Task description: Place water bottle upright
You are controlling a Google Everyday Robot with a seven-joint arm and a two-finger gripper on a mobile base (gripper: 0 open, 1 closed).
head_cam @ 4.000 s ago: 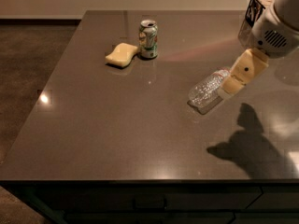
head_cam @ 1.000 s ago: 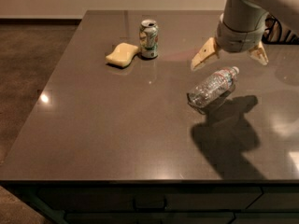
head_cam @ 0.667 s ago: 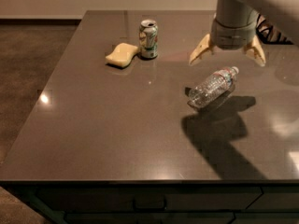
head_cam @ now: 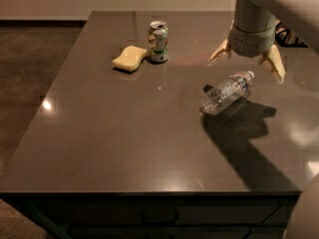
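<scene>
The water bottle (head_cam: pixel 227 92) lies on its side on the dark grey table (head_cam: pixel 124 133), right of centre, with its white cap pointing to the back right. It is clear and ribbed with a thin red-and-white label band. My gripper (head_cam: pixel 247 62) hangs just above and behind the bottle's cap end. Its two tan fingers (head_cam: pixel 273 67) are spread wide apart and hold nothing. The bottle lies free on the table.
A green-and-white soda can (head_cam: pixel 158 41) stands upright at the back centre. A yellow sponge (head_cam: pixel 129 59) lies just left of it. My arm casts a dark shadow (head_cam: pixel 244 138) on the table in front of the bottle. The table's front edge runs along the bottom.
My gripper stayed wide open, came down and shifted left and back over the bottle. The bottle has stayed lying on its side.
</scene>
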